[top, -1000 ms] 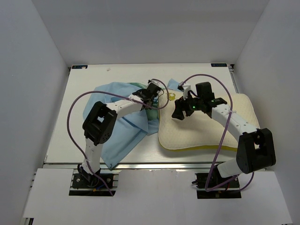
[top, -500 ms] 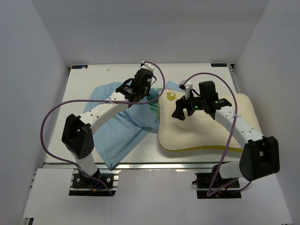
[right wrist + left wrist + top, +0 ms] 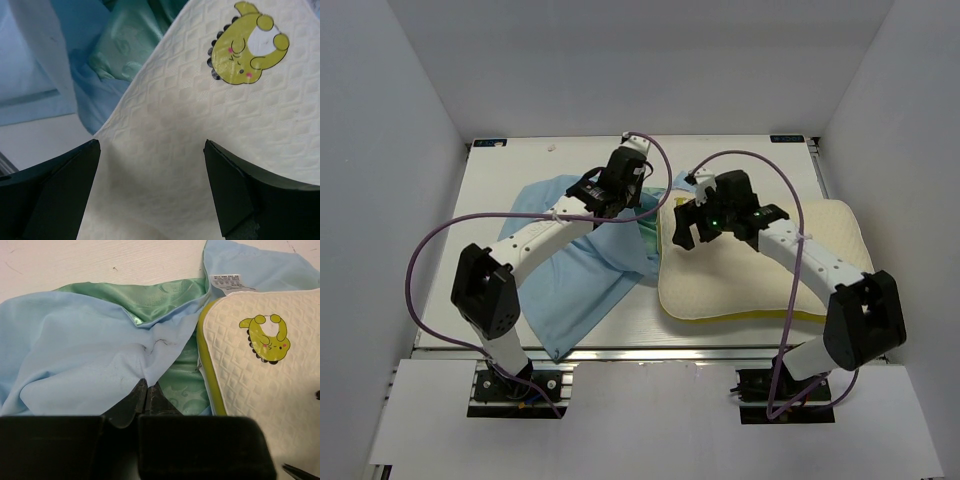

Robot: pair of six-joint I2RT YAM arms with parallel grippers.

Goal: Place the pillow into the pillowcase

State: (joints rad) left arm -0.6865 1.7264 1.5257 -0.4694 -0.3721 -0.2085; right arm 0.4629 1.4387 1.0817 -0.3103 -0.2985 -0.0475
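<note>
The cream-white dimpled pillow point(image 3: 760, 275) with a yellow side band lies at the right, its left corner against the pillowcase point(image 3: 570, 275). The pillowcase is light blue and spreads to the left, with its mint green lining point(image 3: 165, 297) showing at the mouth. My left gripper point(image 3: 632, 203) is shut, pinching a fold of the light blue fabric point(image 3: 146, 385) beside the pillow's edge point(image 3: 210, 370). My right gripper point(image 3: 680, 230) is open above the pillow's left corner. Its fingers point(image 3: 75, 170) stand wide over the pillow's top point(image 3: 165, 130), just short of the yellow-green mark point(image 3: 250, 47).
A white care label point(image 3: 227, 281) sits on the pillowcase near the pillow's corner. The white table point(image 3: 520, 165) is walled in by grey panels at the left, back and right. Purple cables loop over both arms.
My left gripper went up from the pillow's corner with the blue fabric in it, then held still. My right gripper moved left over the pillow, toward the marked corner.
</note>
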